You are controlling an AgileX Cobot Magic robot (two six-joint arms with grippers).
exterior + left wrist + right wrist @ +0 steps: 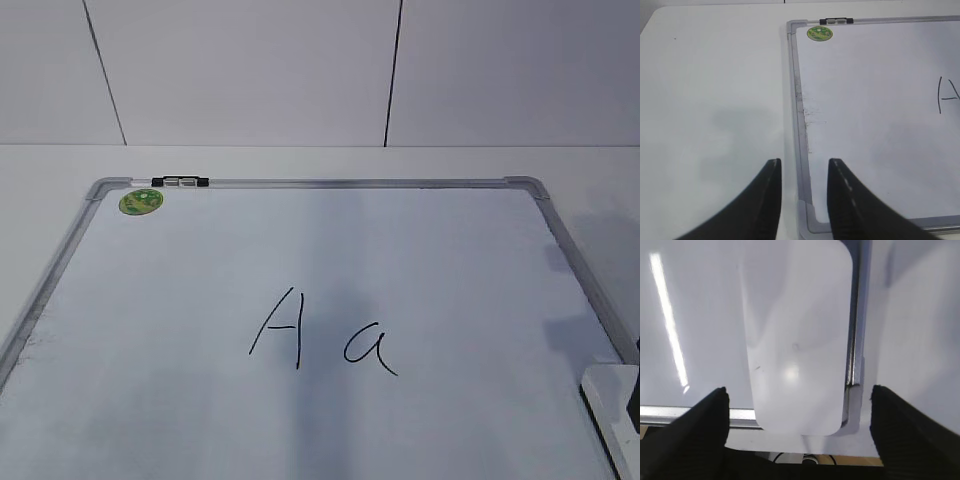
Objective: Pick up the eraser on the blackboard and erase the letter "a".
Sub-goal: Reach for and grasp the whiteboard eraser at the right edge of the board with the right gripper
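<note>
Below, both hands gape empty: the right hand [799,405] straddles the smooth rounded eraser [797,335], the left hand [804,172] the blackboard's [875,100] metal frame.

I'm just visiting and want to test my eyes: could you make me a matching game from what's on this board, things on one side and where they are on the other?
Things:
1. green sticker
2. eraser
3. letter "a"
4. black clip

Places:
A. between the open right gripper's fingers
B. far-left corner of the blackboard's surface
C. just right of the capital A
D. on the far frame edge

Pairs: 1-B, 2-A, 3-C, 4-D
</note>
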